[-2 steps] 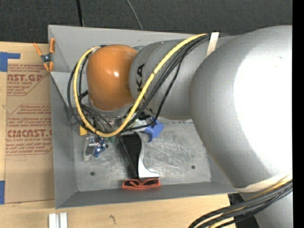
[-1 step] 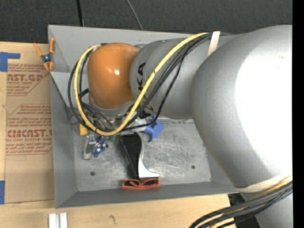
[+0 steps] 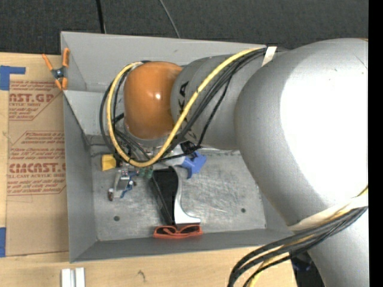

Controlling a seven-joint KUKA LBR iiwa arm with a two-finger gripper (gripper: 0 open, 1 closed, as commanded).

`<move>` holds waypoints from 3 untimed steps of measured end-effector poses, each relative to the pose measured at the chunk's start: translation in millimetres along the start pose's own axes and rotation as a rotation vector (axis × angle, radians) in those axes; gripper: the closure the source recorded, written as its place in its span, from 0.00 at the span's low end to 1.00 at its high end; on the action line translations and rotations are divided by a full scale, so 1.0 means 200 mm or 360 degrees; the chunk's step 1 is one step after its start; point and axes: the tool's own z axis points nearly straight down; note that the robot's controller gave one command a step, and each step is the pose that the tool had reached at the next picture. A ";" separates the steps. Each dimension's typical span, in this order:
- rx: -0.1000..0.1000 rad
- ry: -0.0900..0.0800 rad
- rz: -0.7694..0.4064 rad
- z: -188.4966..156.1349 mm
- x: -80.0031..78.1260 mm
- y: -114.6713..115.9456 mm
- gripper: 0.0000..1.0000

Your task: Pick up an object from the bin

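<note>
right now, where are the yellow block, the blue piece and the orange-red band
yellow block [image 3: 108,162], camera view, on its top face
blue piece [image 3: 193,165], camera view, on its middle
orange-red band [image 3: 177,232], camera view, midway along it

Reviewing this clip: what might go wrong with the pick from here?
The small yellow piece sits near the bin's left wall, so a grasp there may scrape the wall. The wrist's cables hang low beside the black-and-white object and blue piece and might snag or nudge them.
</note>
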 end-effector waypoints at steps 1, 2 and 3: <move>-0.0010 -0.0017 -0.0148 0.03 -0.04 -0.09 0.00; -0.0006 -0.0019 -0.0212 0.03 -0.03 -0.09 0.00; 0.0006 0.0000 -0.0272 -0.14 -0.03 -0.19 0.00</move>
